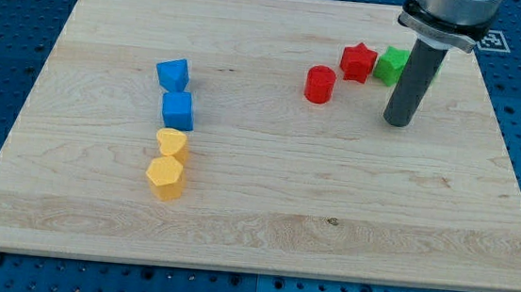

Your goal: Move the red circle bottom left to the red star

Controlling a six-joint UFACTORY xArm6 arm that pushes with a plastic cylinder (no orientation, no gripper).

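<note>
The red circle (319, 84) stands on the wooden board in the upper right part of the view. The red star (358, 61) lies just up and to the right of it, a small gap between them. A green block (392, 65) touches the star's right side and is partly hidden behind my rod. My tip (396, 123) rests on the board to the right of the red circle and below the green block, clear of all blocks.
A blue block (172, 73) and a blue cube (177, 111) stand in a column at the view's left of centre, with a yellow heart (173, 144) and a yellow hexagon (165, 177) below them. The board's edge (250, 266) runs along the view's bottom.
</note>
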